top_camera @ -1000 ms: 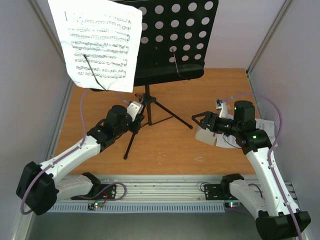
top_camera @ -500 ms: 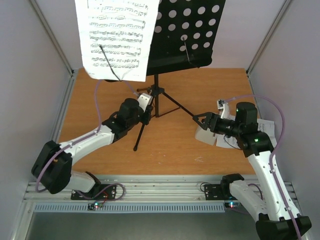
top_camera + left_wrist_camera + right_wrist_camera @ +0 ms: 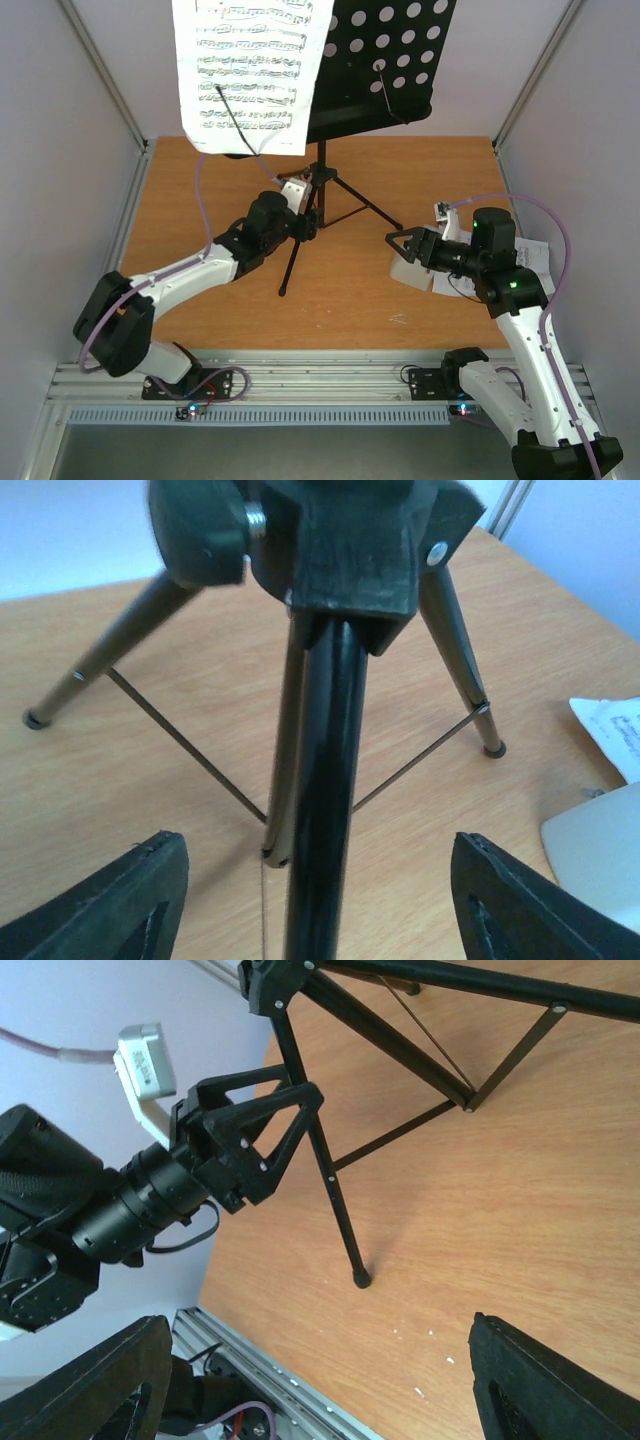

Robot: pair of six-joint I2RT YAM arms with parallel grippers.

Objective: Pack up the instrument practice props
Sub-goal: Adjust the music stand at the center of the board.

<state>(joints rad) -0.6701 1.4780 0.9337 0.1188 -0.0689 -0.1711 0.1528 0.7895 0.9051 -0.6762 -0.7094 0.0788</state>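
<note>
The black tripod music stand (image 3: 322,190) is upright mid-table, its round-holed desk (image 3: 385,60) at the top of the view. A white printed sheet of music (image 3: 250,70) leans on the desk's left side. My left gripper (image 3: 308,222) is open around one of the stand's legs (image 3: 325,810), and both fingers (image 3: 110,905) stay clear of it. To the right, my right gripper (image 3: 393,243) hovers open and empty just above the white metronome (image 3: 408,272). In the left wrist view the metronome (image 3: 600,845) shows at the right edge.
More printed paper (image 3: 535,262) lies under the right arm by the right wall. Grey walls enclose the wooden table (image 3: 200,200) on both sides. A metal rail (image 3: 320,375) runs along the near edge. The tripod legs (image 3: 335,1200) spread across the middle.
The left arm carried the stand to the right and further back, then its jaws opened off the leg. The right gripper stayed open near the metronome.
</note>
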